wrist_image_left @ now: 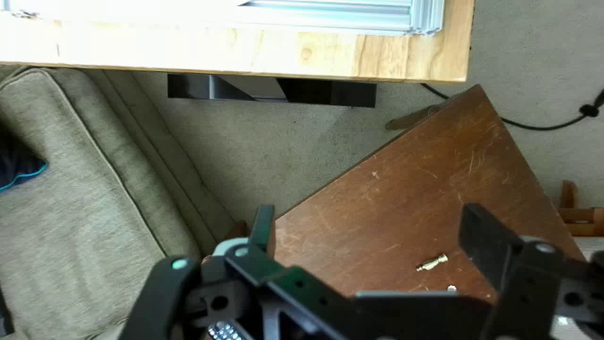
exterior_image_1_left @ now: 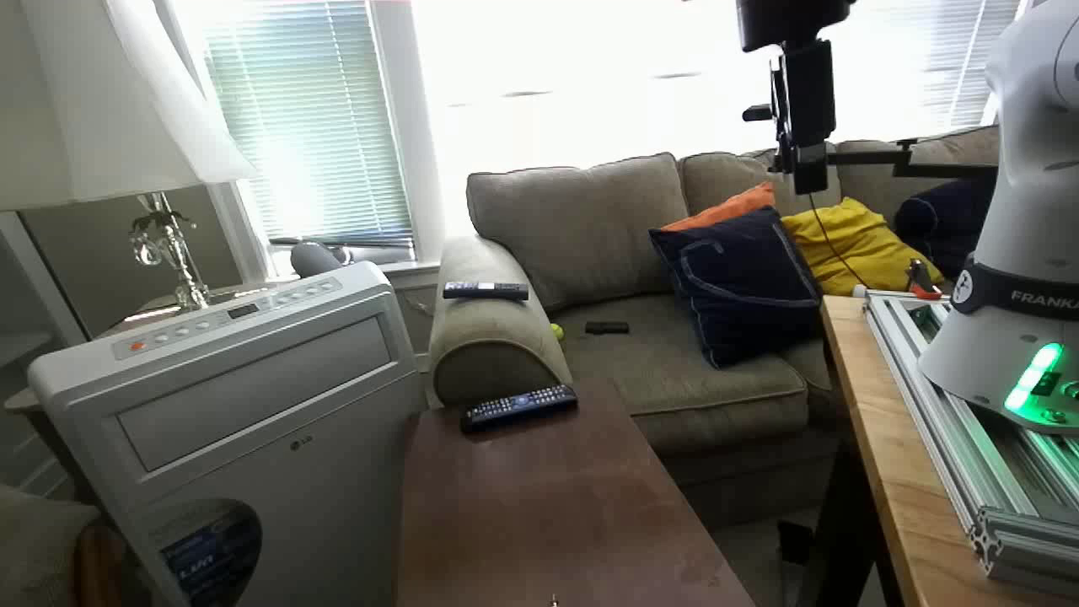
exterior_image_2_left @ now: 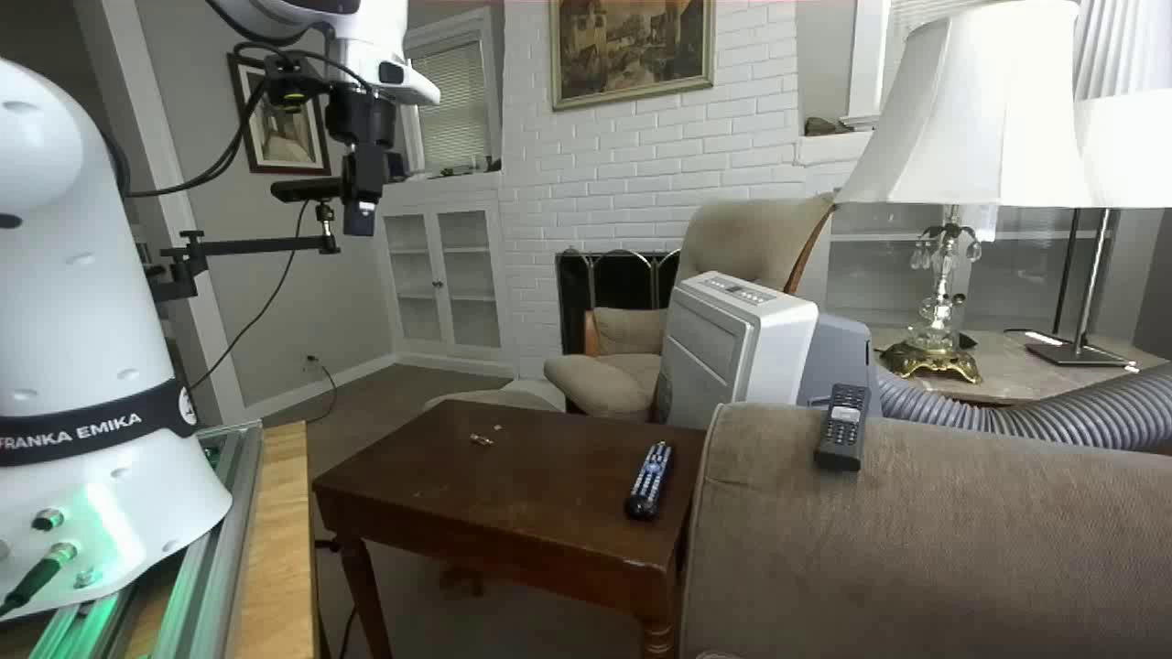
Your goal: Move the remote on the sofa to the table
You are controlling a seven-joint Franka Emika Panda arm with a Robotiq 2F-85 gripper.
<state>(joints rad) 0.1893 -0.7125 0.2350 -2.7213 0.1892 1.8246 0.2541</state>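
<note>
A slim black remote (exterior_image_1_left: 607, 327) lies flat on the seat of the olive-grey sofa (exterior_image_1_left: 582, 223). A black handset with a pale display (exterior_image_1_left: 485, 291) rests on the sofa's armrest, visible in both exterior views. The reddish-brown table (exterior_image_1_left: 539, 506) stands against that armrest, bearing a dark remote with bluish buttons (exterior_image_2_left: 650, 480). High above, in both exterior views, hangs my gripper (exterior_image_1_left: 811, 177), pointing down and apart from everything. In the wrist view the gripper (wrist_image_left: 369, 208) is open, its fingers spread over the tabletop with nothing between them. A dark corner at far left there belongs to a navy pillow.
A small brass fitting (wrist_image_left: 432, 262) lies on the table. The arm stands on a pale wooden bench (exterior_image_1_left: 885, 455). Navy (exterior_image_1_left: 742, 278) and yellow (exterior_image_1_left: 860, 240) pillows lean on the sofa; a white portable air conditioner (exterior_image_1_left: 253, 421) stands beside the table.
</note>
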